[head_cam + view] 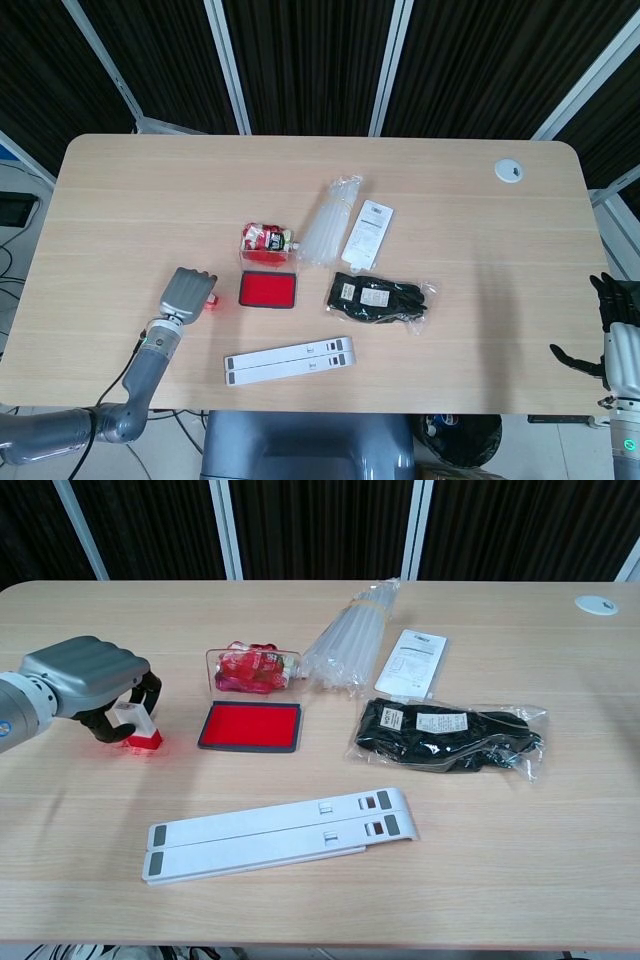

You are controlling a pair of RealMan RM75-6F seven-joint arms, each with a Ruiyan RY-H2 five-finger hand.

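My left hand curls over a small red and white stamp standing on the table at the left, its fingers wrapped around the white top. A flat red ink pad lies just right of it. Behind the pad stands its clear open lid, with red items behind it. My right hand hangs off the table's right edge, fingers spread, holding nothing; the chest view does not show it.
A bundle of clear tubes and a white card lie at centre back. A bagged black item sits right of the pad. A white folding stand lies near the front edge. A round grommet marks the far right corner.
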